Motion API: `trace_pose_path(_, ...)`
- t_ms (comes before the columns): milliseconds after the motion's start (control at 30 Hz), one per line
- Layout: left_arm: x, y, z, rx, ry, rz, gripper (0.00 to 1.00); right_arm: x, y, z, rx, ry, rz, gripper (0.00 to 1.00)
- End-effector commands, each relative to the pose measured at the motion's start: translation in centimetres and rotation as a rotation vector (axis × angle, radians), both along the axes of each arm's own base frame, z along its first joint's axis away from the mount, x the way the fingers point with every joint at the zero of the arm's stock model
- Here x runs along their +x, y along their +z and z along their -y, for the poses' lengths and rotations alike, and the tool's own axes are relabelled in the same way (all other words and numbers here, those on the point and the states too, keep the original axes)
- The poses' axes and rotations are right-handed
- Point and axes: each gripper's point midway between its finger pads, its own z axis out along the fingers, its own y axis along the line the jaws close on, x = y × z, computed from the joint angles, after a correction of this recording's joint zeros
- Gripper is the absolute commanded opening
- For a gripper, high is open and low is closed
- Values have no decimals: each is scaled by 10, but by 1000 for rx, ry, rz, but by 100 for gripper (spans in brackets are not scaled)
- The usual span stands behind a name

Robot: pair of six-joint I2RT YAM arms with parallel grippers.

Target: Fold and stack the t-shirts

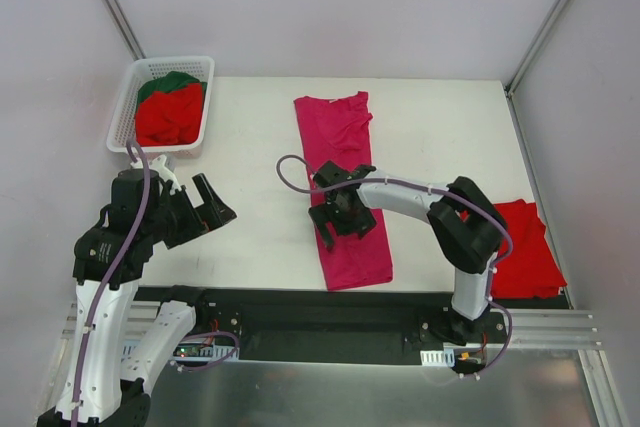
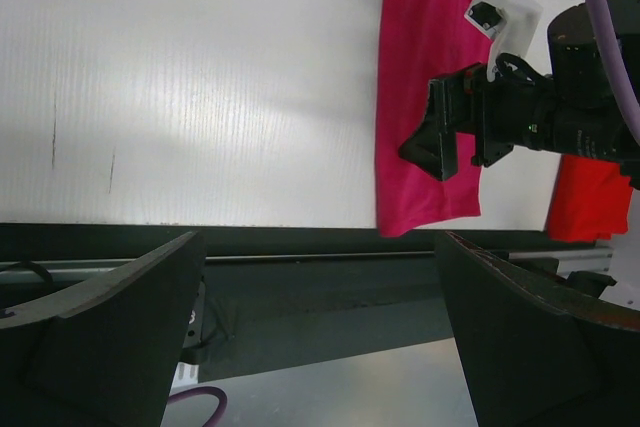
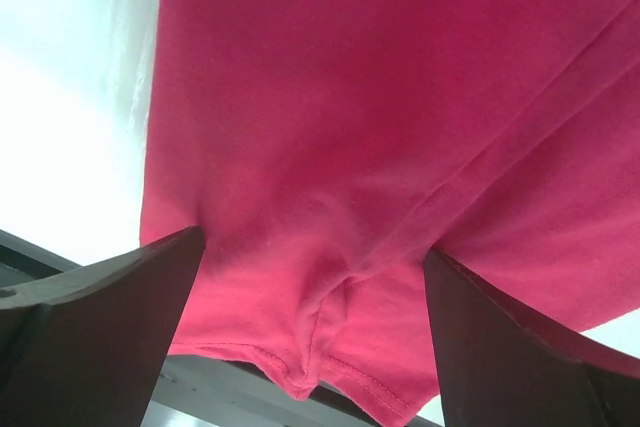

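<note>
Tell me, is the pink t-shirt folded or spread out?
Partly folded: the pink t-shirt lies as a long narrow strip on the table, no sleeves sticking out.

Basket (image 1: 122, 112) sits at bench (image 1: 440, 137) far-L corner w/ shirts (image 1: 170, 112) in it. Long shirt (image 1: 335, 132) lies mid-bench, front to back, R hand (image 1: 345, 219) over its near half. 2nd shirt (image 1: 525, 247) at near-R edge. L hand (image 1: 215, 212) near-L.

The left arm (image 1: 108, 282) and right arm (image 1: 410, 197) are built of white links and black joints. A purple cable (image 2: 597, 7) is routed along each. A white connector block (image 2: 503, 9) is fitted behind the black right gripper (image 1: 345, 233).
</note>
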Motion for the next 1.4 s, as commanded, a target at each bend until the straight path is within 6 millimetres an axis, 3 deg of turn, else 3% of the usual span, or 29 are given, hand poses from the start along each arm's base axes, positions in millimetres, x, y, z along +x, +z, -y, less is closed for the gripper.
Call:
trace_pose_path(0,2,3,3,-17,2,16,99,-6,5,-4,-14,-13,-20,96)
trace_pose_path(200,3,2,3,-14,2,10,99,-20,0,-10,-61,-18,-43,96)
trace_pose_path(533,3,2,3,-12,-2,12,99,-33,3,-42,-67,-31,-92,96)
trace_pose_path(733,2,-1,2,-12,-2,9,99,-30,7,-47,-58,-55,-95,96)
trace_pose_path(833,3,-3,-1,7,10,1,99,-25,14,-34,-100,-60,-37,96)
trace_pose_path(933,5,-7,-6,33,24,-18,99,-9,44,-22,-93,-68,68,96)
trace_pose_path(1033,10,-15,-4,57,-5,-79,99,9,95,-8,-84,-79,174,96)
trace_pose_path(1067,13,-14,-3,58,-15,-87,99,19,121,-12,-37,-89,224,96)
trace_pose_path(1167,25,-11,5,42,-54,-133,99,35,186,8,56,-108,324,96)
trace_pose_path(1200,33,-12,9,34,-66,-156,99,42,212,26,107,-105,374,96)
trace_pose_path(1233,37,-7,14,10,-84,-156,99,40,223,32,167,-101,364,96)
trace_pose_path(1267,41,-7,17,-3,-88,-163,99,39,220,47,167,-116,347,96)
trace_pose_path(1300,46,-9,21,-22,-89,-181,99,49,222,77,183,-198,345,96)
trace_pose_path(1333,52,-11,28,-56,-112,-171,99,41,236,84,305,-200,344,96)
trace_pose_path(1367,55,-14,32,-75,-122,-173,99,37,228,98,341,-238,317,96)
